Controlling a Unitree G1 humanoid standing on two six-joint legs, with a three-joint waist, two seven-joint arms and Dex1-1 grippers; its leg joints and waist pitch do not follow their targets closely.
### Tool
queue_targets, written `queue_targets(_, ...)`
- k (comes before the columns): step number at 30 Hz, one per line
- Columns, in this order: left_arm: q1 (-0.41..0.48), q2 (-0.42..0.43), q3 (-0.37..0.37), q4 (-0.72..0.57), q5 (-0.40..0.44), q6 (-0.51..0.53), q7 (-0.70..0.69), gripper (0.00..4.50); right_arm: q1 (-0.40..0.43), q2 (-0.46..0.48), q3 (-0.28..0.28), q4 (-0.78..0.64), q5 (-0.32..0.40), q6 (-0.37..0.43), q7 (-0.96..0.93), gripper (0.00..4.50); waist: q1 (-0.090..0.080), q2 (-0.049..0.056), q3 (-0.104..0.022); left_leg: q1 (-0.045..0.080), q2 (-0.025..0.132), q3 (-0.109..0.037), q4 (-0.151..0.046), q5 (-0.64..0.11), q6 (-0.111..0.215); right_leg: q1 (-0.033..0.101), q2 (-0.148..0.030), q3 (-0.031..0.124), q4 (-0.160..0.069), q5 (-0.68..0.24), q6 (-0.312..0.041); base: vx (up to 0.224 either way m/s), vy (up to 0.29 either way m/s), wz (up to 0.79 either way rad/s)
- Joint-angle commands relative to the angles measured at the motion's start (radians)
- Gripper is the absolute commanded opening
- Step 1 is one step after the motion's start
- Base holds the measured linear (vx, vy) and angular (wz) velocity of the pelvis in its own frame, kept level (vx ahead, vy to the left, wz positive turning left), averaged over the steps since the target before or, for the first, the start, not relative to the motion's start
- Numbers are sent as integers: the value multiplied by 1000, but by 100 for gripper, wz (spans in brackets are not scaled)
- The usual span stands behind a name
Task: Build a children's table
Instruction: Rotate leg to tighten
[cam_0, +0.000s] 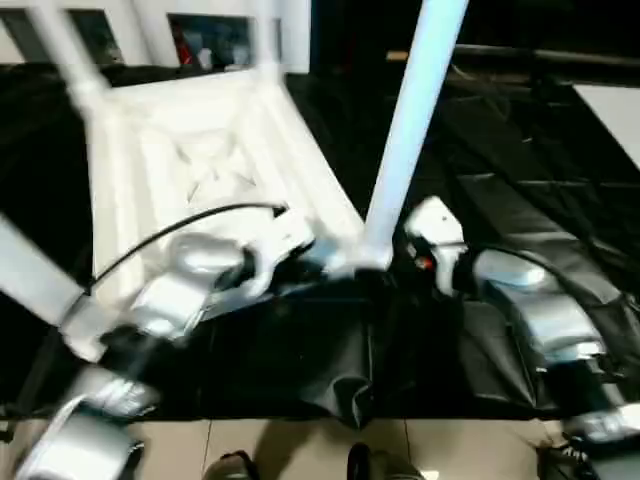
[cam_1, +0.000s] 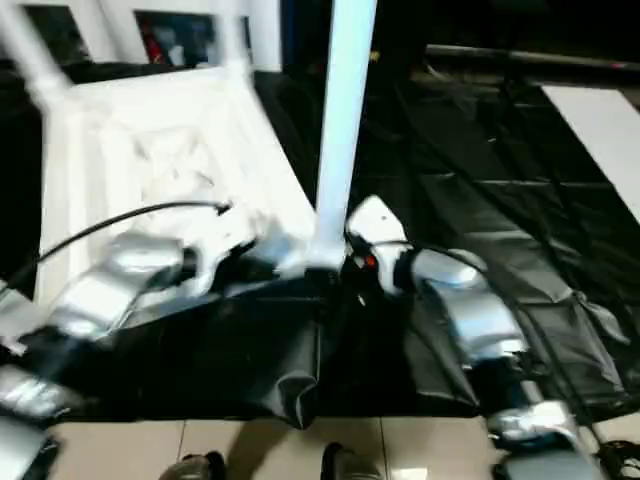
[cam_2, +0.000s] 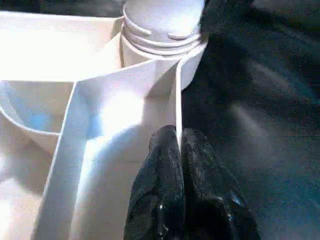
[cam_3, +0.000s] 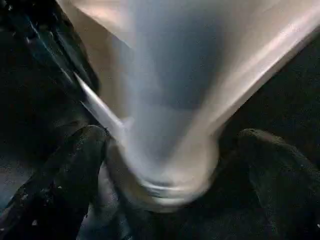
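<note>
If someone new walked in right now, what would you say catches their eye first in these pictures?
The white table top lies upside down on black sheeting, ribs up. A tall white leg stands in its near corner socket. The left gripper pinches a thin rib beside that socket, and the right gripper sits open around the leg's base.
</note>
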Motion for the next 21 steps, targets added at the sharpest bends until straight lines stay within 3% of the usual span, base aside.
queue_targets(1, 30, 13, -58, -40, -25, 11, -97, 0, 6, -22, 5, -25, 21, 6, 52, 447, -1, 4, -61, 15, 26, -3, -54, -178, 83, 55, -54, 33, -48, -157, -252, 0, 0, 0)
queue_targets(4, 34, 29, -53, -62, -36, 26, -114, 0, 8, -28, 10, -28, 22, 10, 80, 447, -1, 2, -62, 15, 25, -3, -53, -163, 82, 56, -53, 33, -46, -142, -258, 0, 0, 0)
queue_targets(21, 33, 34, -47, -69, -37, 32, -111, 0, -5, 1, 21, 3, 34, 10, 118, 284, -2, -2, -66, 12, 21, -3, -47, -122, 92, 62, -54, 32, -38, -108, -262, 0, 0, 0)
